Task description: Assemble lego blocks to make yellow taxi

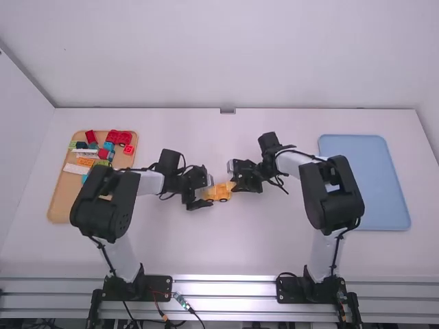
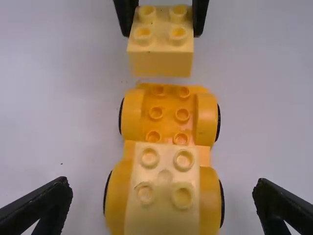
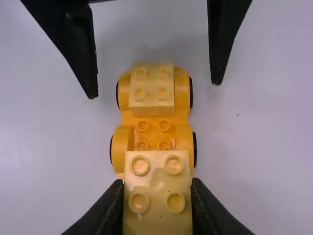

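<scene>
Trays: two, blue (image 1: 399, 212) right, tan (image 1: 60, 195) left.
Grippers: two; my left gripper (image 1: 206, 192) gapes wide, my right gripper (image 1: 234, 185) clamps a yellow brick (image 3: 157, 196)!
Car base (image 2: 168, 115): one, between them, four wheels (image 2: 218, 122).
Yellow bricks: two, one seated (image 3: 151, 90) on the base, one held.

A tan tray (image 1: 62, 199) of red and blue bricks (image 1: 114, 136) lay near the tabletop's (image 1: 226, 250) left edge, a blue tray (image 1: 374, 178) near its right.
</scene>
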Robot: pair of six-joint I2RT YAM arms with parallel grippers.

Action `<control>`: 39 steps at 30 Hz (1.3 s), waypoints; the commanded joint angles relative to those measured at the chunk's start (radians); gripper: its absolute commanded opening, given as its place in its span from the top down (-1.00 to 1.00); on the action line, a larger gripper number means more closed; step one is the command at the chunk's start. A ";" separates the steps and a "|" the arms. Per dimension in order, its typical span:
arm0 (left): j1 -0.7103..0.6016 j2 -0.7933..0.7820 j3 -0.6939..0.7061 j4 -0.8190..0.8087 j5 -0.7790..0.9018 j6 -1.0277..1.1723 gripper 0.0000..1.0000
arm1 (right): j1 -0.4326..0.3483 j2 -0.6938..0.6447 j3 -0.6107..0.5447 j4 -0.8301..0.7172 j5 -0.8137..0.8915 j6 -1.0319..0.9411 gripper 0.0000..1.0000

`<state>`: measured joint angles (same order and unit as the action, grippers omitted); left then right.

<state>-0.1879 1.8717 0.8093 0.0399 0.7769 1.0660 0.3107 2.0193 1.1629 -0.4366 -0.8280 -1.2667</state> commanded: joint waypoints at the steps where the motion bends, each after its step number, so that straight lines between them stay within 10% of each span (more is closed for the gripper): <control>1: -0.026 0.013 0.001 -0.004 -0.039 0.011 -0.86 | 0.012 -0.025 0.016 -0.003 -0.001 0.013 0.59; 24: -0.034 0.013 0.002 0.010 -0.133 -0.046 -0.25 | 0.021 -0.025 0.014 -0.017 -0.017 0.014 0.64; 39: -0.035 0.013 0.001 0.017 -0.130 -0.046 -0.20 | 0.077 -0.024 -0.034 0.175 0.050 0.162 0.72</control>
<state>-0.2199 1.8717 0.8093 0.0616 0.6342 1.0199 0.3767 2.0193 1.1526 -0.2642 -0.8017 -1.1786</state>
